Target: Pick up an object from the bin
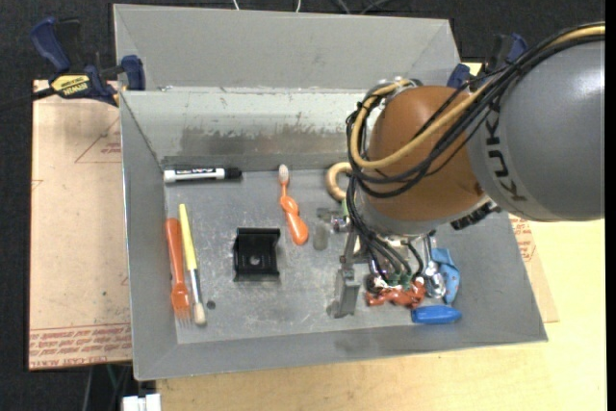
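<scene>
One gripper (344, 292) hangs just right of the black block (256, 255) | we cannot tell its grip state | orange toothbrush (292, 207) lies up-right of that block

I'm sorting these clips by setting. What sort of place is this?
Likely a robotics lab: a KUKA arm reaches into a grey metal bin holding a marker and orange toothbrush.
</scene>
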`<state>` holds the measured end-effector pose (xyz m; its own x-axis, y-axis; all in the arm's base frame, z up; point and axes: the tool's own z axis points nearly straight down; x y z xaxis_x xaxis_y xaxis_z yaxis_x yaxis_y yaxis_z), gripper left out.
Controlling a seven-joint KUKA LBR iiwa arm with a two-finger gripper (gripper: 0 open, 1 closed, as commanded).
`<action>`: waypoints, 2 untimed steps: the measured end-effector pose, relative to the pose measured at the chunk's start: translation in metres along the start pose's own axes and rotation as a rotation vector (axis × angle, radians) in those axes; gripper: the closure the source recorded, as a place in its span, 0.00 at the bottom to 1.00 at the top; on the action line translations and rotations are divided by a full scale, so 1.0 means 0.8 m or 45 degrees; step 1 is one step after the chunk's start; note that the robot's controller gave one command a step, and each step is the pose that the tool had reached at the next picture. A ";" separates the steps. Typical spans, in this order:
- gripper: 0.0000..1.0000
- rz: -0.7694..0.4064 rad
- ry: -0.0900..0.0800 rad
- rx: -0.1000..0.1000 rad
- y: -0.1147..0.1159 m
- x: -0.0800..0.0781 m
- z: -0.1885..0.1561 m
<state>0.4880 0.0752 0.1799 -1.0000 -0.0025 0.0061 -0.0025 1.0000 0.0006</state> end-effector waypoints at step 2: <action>0.00 0.174 -0.012 -0.003 0.055 -0.021 0.086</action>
<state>0.5042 0.1192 0.1108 -0.9910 0.1337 -0.0029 0.1337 0.9910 0.0032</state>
